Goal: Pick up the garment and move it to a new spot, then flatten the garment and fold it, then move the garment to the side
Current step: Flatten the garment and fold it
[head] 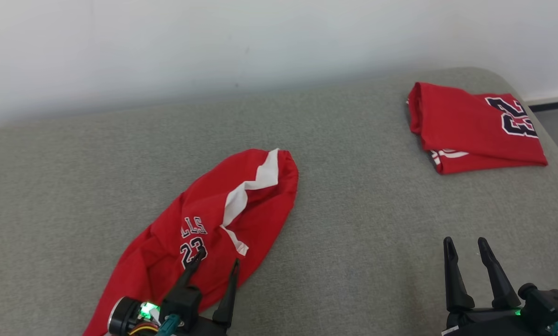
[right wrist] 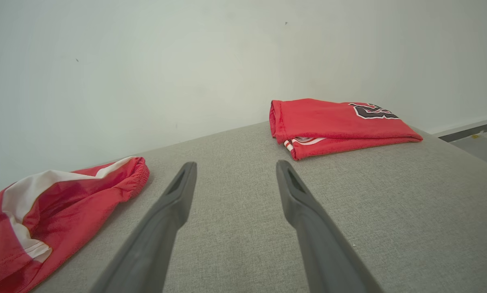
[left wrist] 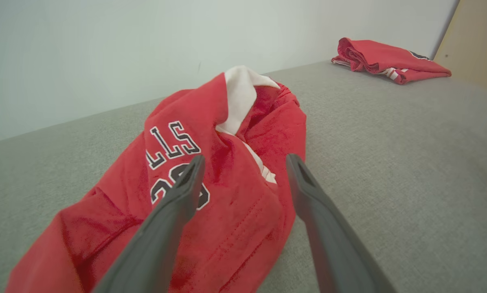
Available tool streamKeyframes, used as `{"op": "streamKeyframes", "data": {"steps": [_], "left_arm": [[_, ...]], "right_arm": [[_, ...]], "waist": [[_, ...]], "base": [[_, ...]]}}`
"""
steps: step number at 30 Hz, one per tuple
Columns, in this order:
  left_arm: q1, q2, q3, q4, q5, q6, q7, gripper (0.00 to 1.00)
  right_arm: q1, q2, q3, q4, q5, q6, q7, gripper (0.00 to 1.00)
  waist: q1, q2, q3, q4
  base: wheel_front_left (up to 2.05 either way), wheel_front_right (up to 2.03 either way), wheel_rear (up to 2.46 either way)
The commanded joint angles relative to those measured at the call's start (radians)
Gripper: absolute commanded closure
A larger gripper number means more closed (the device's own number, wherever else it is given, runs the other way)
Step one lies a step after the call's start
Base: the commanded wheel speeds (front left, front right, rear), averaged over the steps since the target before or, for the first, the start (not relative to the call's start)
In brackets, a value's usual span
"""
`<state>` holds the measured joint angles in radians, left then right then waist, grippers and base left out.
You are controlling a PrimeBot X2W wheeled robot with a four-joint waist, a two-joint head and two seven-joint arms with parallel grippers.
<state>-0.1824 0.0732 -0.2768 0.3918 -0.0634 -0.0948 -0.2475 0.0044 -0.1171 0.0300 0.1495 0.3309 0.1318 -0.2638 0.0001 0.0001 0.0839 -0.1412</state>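
Left tool (head: 216,261) spread, held over near end of crumpled red garment (head: 204,224). Fabric lies just beyond tips, nothing pinched, judged staged for pick-up. Right tool (head: 465,241) spread, empty, over bare grey cushion (head: 353,210). Folded red garment (head: 470,126) well ahead of it, judged set aside.

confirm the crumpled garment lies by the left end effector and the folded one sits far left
No: the folded garment sits at the far right, as the head view shows. The crumpled garment does lie by the left end effector.

L tool (head: 217,259), R tool (head: 464,241): long dark fingers (head: 453,275), blk bodies (head: 486,323), green LEDs (head: 148,309).
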Motion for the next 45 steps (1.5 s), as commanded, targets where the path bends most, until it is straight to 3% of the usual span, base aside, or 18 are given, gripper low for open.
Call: {"op": "streamKeyframes", "data": {"steps": [1,8,9,10,15,22,28,34,42,45], "left_arm": [[-0.02,-0.002,-0.004,0.019,0.001,0.0,-0.002,0.0],[-0.082,0.004,-0.012,0.184,0.007,0.02,0.01,0.0],[-0.091,0.005,-0.008,0.202,0.007,0.028,0.009,0.3],[-0.101,0.005,-0.007,0.22,0.007,0.031,0.007,1.0],[-0.164,-0.006,-0.026,0.198,-0.01,0.016,-0.011,1.0],[-0.24,-0.016,-0.088,-0.046,-0.027,-0.01,-0.011,1.0],[-0.345,-0.017,-0.153,-0.245,-0.056,-0.029,0.09,1.0],[-0.443,-0.018,-0.201,-0.328,-0.092,-0.033,0.154,1.0],[-0.502,0.017,-0.149,-0.368,-0.13,-0.018,0.188,1.0],[-0.471,0.056,-0.103,-0.37,-0.148,0.001,0.194,1.0]], "right_arm": [[-0.009,0.001,-0.001,0.0,0.009,-0.003,-0.001,0.0],[-0.025,0.006,-0.008,-0.004,0.01,-0.003,0.0,0.0],[-0.027,0.006,-0.009,-0.006,0.01,-0.003,-0.001,0.0],[-0.028,0.006,-0.01,-0.006,0.01,-0.003,-0.001,0.0],[-0.024,0.009,-0.025,-0.009,0.004,-0.003,0.0,0.0],[-0.016,0.02,-0.028,-0.004,-0.004,-0.003,0.0,0.0],[-0.023,0.027,-0.03,0.001,0.001,-0.003,0.0,0.0],[-0.022,0.031,-0.036,0.007,0.006,-0.003,0.0,0.0],[-0.005,0.035,-0.064,-0.001,0.001,-0.003,0.0,0.0],[-0.005,0.034,-0.068,-0.005,-0.001,-0.003,0.0,0.0]], "waist": [[-0.0001,-0.0001,0.027,-0.03],[-0.0001,-0.0001,0.063,-0.073],[-0.0001,-0.0001,0.066,-0.076],[-0.0001,-0.0001,0.069,-0.077],[-0.0001,-0.0001,0.067,-0.063],[-0.0001,-0.0001,0.037,-0.018],[-0.0001,-0.0001,0.015,-0.004],[-0.0001,-0.0001,0.001,-0.021],[-0.0001,-0.0001,0.005,-0.046],[-0.0001,-0.0001,0.014,-0.049]], "base": [[0.0,0.0,0.0],[0.0,0.0,0.0],[0.0,0.0,0.0],[0.0,0.0,0.0],[0.0,0.0,0.0],[0.0,0.0,0.0],[0.0,0.0,0.0],[0.0,0.0,0.0],[0.0,0.0,0.0],[0.0,0.0,0.0]]}}
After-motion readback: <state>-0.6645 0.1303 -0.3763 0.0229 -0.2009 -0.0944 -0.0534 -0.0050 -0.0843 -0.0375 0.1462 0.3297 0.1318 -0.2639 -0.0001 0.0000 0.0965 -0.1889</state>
